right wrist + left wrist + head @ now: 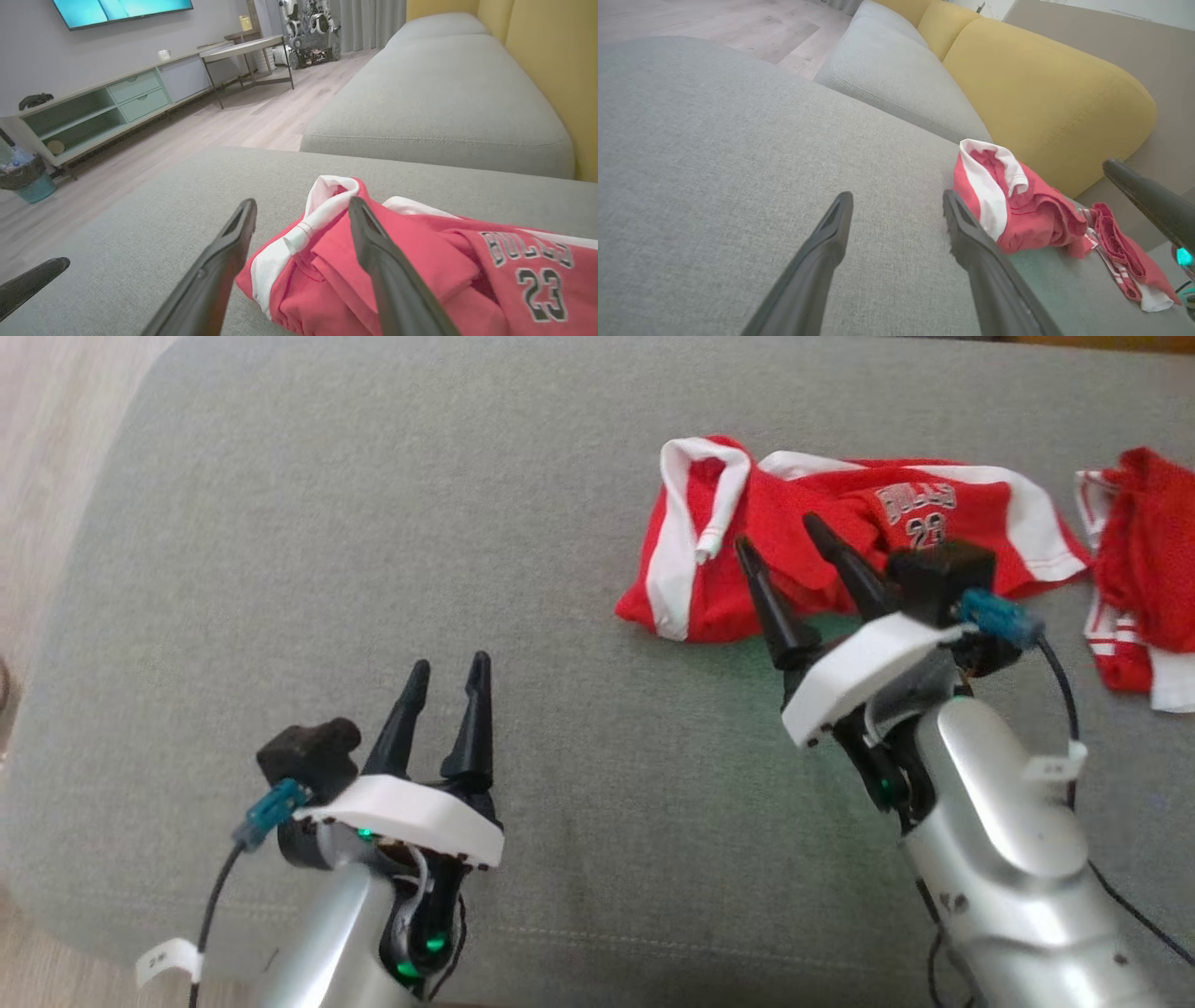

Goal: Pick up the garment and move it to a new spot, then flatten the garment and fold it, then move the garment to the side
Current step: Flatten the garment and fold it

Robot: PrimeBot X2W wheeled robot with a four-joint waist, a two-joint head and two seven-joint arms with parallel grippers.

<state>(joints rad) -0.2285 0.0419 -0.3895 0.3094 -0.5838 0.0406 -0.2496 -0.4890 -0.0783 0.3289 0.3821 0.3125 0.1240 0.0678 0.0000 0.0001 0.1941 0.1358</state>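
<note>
On the grey cushion (373, 523), right of its middle, lies the red garment (794, 504), crumpled. Its white trim is folded over at the left end and its "BULLS 23" print faces up. Its near hem forms an uneven line. A second red garment (1144, 560) lies just beside its right end, and whether the two touch cannot be told.

The right tool (777, 532) hangs at the near left edge of the garment with its fingers spread and nothing between them. In the right wrist view one finger is over bare cushion and the other over red cloth; contact with the cloth cannot be told.

The left tool (450, 661) is likewise spread and empty, over bare cushion well apart from the garment. Left of the garment a wide bare stretch of cushion runs to the rounded left edge, with pale floor (47, 429) beyond. A yellow backrest (1041, 84) rises behind the garment.
</note>
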